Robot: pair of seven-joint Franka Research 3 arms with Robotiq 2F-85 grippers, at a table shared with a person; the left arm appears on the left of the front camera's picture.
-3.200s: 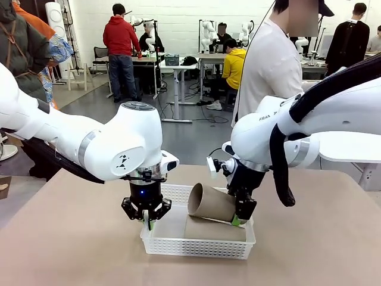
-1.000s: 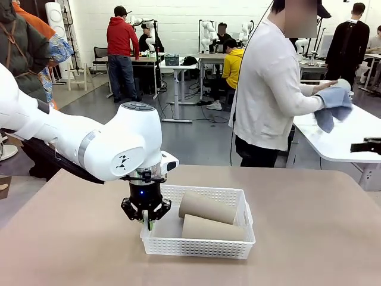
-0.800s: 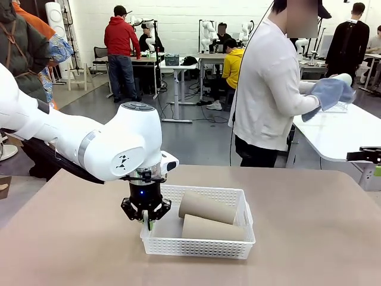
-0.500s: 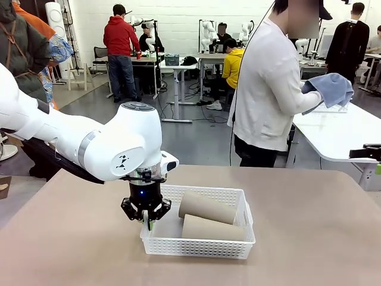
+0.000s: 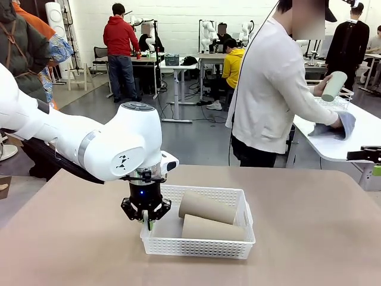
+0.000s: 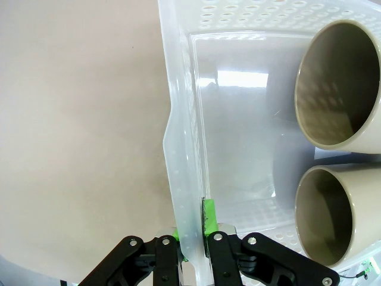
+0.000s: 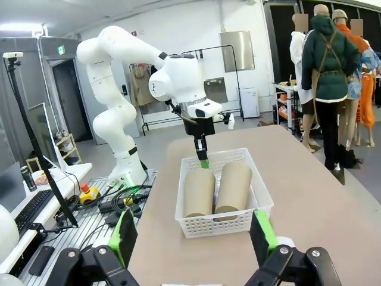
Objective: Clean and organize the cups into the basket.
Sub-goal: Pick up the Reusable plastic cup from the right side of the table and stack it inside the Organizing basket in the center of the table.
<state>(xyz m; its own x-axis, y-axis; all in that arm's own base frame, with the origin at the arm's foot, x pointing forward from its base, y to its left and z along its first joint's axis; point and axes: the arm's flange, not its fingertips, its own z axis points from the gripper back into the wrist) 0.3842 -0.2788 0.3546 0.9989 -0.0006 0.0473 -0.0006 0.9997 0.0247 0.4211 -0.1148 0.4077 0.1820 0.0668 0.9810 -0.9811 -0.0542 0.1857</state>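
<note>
Rear tan cup [image 5: 208, 207], front tan cup [image 5: 211, 228]: on their sides inside basket [image 5: 196, 247], long axes along basket length, mouths toward its left end. Left gripper [image 5: 148, 223]: pinching that end wall, near its front corner. Right gripper [image 7: 193, 233]: spread, well clear of basket.

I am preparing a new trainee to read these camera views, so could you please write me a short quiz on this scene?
1. True or false: the left gripper is shut on an end wall of the basket.
2. How many tan cups lie in the basket? A one, B two, C three.
3. What is the person's hand holding up?
Key: 1 true; 2 B; 3 a pale green cup.
</note>
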